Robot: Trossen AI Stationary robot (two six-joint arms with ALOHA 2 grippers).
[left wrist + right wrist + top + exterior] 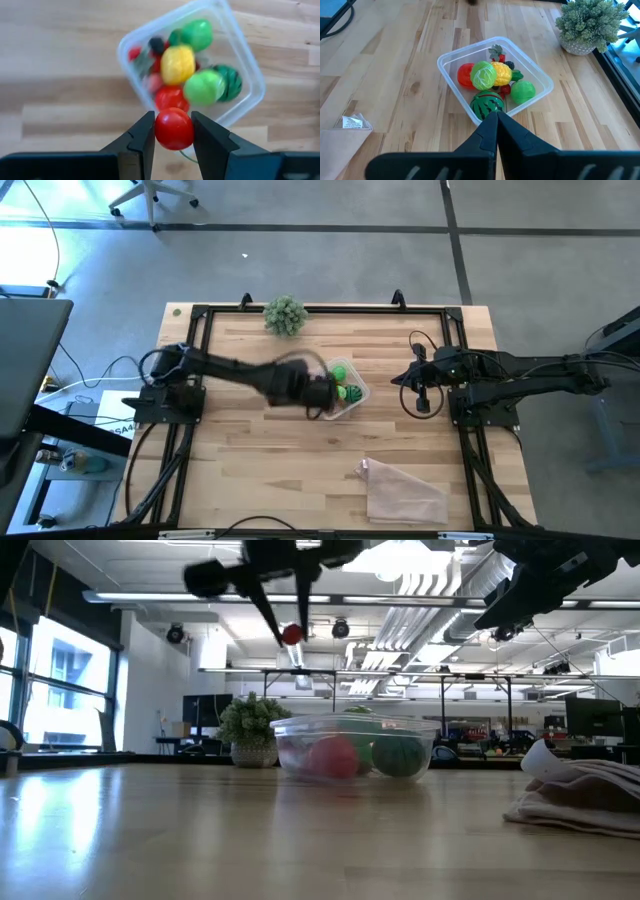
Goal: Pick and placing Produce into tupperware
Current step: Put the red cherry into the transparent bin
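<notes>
My left gripper (174, 131) hung in the air above the wooden table (250, 470), its two dark fingers (139, 142) clamped narrowly on a small round red tomato (174, 129). Seen from table height, that red ball (291, 634) sat high above the clear tupperware (355, 747), pinched at the tip of my left arm, which reached in from nine o'clock toward the table's centre.

From straight overhead, the tupperware (349, 393) lay near the middle of the table, just past my left gripper (318, 393) on its three o'clock side. It was a small see-through tub, roughly square with rounded corners. Inside it lay a crowded pile of toy produce: a striped green melon ball (487, 105), a pale green cabbage-like ball (483, 75), a yellow piece (502, 73), a smooth green fruit (522, 92), a red piece (465, 75) and some tiny dark red berries (505, 90).

My right gripper (421, 402) waited over the table's three o'clock side, well apart from the tub. Its fingers (496, 131) were pressed together with nothing between them.

A bushy grey-green potted plant (285, 315) stood at the twelve o'clock edge of the table. A folded pale pink cloth lay toward five o'clock, well apart from the tub.
</notes>
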